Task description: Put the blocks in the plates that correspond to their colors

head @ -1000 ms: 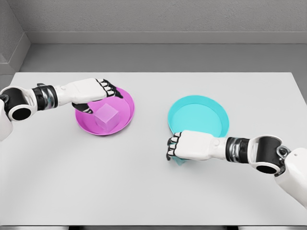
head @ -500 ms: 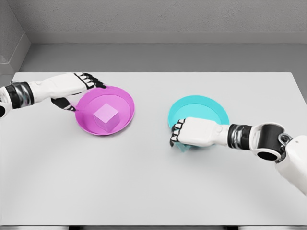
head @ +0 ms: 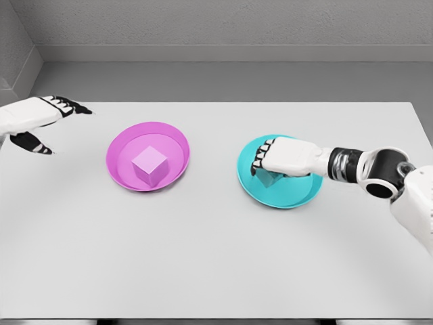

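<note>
Hiding most of the cyan block (head: 269,180), right hand (head: 287,157) fingers (head: 260,161) pinch it.

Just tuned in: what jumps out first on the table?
Two bright plates on the white table: a magenta plate left of centre with a pink block resting in it, and a cyan plate to the right. The right hand is over the cyan plate, curled around a cyan block; the left hand is open at the far left edge.

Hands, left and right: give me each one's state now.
Left hand: open, holding nothing, at the table's left edge.
Right hand: shut on the cyan block, over the cyan plate.
</note>
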`<move>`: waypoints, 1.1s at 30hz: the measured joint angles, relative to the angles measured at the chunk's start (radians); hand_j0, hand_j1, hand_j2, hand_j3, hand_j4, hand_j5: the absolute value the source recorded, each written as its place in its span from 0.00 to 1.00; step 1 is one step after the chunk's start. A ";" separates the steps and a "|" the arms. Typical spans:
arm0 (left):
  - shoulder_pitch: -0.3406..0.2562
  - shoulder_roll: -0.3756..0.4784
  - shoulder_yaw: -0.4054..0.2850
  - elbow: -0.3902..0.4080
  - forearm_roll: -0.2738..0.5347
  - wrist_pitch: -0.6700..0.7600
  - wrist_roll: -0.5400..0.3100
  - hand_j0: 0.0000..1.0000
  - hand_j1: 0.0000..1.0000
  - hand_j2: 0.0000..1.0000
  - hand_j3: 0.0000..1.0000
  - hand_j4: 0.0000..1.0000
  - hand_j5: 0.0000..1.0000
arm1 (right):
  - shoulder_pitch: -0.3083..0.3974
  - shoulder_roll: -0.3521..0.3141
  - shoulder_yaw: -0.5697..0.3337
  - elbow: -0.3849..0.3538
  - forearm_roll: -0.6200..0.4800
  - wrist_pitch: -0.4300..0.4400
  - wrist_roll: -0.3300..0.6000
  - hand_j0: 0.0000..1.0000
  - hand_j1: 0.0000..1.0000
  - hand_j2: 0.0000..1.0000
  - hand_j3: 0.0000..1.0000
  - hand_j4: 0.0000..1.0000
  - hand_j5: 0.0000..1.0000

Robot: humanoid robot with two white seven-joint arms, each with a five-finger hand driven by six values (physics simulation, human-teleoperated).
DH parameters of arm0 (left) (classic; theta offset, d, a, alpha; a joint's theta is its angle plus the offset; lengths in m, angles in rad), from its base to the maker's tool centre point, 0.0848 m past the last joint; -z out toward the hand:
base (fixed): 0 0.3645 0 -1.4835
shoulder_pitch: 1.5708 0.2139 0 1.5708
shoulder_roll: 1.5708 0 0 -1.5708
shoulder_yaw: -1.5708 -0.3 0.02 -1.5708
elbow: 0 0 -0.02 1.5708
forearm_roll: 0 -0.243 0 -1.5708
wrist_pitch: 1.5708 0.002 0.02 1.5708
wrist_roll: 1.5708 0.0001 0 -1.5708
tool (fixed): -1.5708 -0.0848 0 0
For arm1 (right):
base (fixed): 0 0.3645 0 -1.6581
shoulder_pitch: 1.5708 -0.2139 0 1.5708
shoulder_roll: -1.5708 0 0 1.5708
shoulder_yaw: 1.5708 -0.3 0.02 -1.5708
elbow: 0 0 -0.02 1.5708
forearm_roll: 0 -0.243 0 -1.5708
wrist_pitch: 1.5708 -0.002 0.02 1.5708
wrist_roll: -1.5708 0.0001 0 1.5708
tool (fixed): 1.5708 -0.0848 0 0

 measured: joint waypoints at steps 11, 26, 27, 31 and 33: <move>0.000 0.010 0.026 0.035 0.010 0.000 0.000 1.00 1.00 1.00 1.00 1.00 1.00 | 0.015 0.010 -0.048 0.052 -0.005 0.000 -0.006 1.00 1.00 1.00 1.00 1.00 1.00; 0.000 0.010 0.026 0.033 0.014 0.000 -0.001 1.00 1.00 1.00 1.00 1.00 1.00 | 0.250 -0.059 -0.511 -0.034 -0.159 -0.001 -0.061 1.00 1.00 1.00 1.00 1.00 1.00; 0.000 0.010 0.026 0.033 0.014 0.000 -0.001 1.00 1.00 1.00 1.00 1.00 1.00 | 0.262 -0.061 -0.542 -0.041 -0.167 0.000 -0.066 1.00 1.00 1.00 1.00 1.00 1.00; 0.000 0.010 0.026 0.032 0.014 0.000 -0.001 1.00 1.00 1.00 1.00 1.00 1.00 | 0.301 -0.064 -0.635 -0.051 -0.181 0.000 -0.075 1.00 1.00 1.00 1.00 1.00 1.00; 0.000 0.010 0.026 0.032 0.014 0.000 -0.001 1.00 1.00 1.00 1.00 1.00 1.00 | 0.301 -0.065 -0.655 -0.051 -0.184 0.000 -0.077 1.00 1.00 1.00 1.00 1.00 1.00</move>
